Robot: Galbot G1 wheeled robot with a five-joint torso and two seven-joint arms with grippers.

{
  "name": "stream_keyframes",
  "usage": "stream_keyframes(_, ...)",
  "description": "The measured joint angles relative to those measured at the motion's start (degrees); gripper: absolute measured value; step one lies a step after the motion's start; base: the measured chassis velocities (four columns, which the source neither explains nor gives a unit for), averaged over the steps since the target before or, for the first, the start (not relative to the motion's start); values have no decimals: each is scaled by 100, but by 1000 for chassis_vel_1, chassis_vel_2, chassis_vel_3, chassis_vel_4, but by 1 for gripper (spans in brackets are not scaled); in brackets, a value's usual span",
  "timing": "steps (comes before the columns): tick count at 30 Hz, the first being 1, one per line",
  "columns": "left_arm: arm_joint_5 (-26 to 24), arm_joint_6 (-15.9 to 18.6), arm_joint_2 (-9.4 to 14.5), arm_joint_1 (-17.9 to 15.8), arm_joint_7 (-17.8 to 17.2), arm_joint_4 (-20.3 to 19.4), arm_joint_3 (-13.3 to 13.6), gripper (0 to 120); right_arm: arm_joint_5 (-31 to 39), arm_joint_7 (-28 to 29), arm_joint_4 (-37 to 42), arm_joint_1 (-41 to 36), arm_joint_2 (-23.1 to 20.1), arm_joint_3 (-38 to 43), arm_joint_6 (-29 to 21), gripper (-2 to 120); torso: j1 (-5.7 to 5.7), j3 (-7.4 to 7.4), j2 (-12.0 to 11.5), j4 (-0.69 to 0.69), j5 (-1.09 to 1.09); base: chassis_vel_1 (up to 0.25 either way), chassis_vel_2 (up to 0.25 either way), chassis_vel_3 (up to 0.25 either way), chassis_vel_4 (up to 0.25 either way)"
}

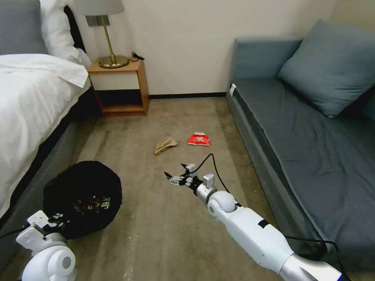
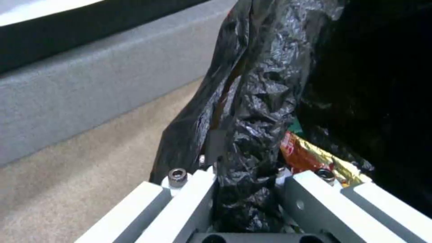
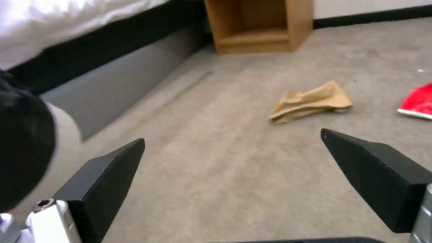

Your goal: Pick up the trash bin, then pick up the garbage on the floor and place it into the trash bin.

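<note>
Scene: We are on the bedroom carpet (image 1: 164,234) between the bed (image 1: 35,101) on the left of the frame and the grey sofa (image 1: 304,128) on the right.

Left gripper: Low in the left corner of the head view, our left gripper (image 1: 58,223) has its jaws closed on the bagged rim of the trash bin (image 1: 84,195); the left wrist view shows crinkly black plastic bag (image 2: 252,111) pinched between them.

Bin contents: A yellow-and-dark wrapper (image 1: 93,203) lies inside, seen gold and red in the left wrist view.

Right gripper: At the frame's centre our right gripper (image 1: 174,178) hangs over bare carpet, jaws spread wide and holding nothing.

Garbage on the floor: The crumpled brown paper bag (image 1: 165,145) and the red snack packet (image 1: 199,139) lie just above centre, near each other, apart from the gripper.

Risk, the bin: We judge the hold may be mostly on loose liner; the plastic could slip or pull off the rim, tipping the bin and spilling the wrapper.

Risk, the pick: Both items lie flat and light, so the jaws could scrape carpet, push the paper bag away, or close on one thin fold that slides free on the way to the bin.
</note>
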Motion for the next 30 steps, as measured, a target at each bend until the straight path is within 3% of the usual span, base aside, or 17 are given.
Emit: stream_keyframes(30,367,-173,-106,147,28,-64,40,0,-238,20,-83,9,61,-51,62,100,0,0,0,0,-1,-7,4,3,-4)
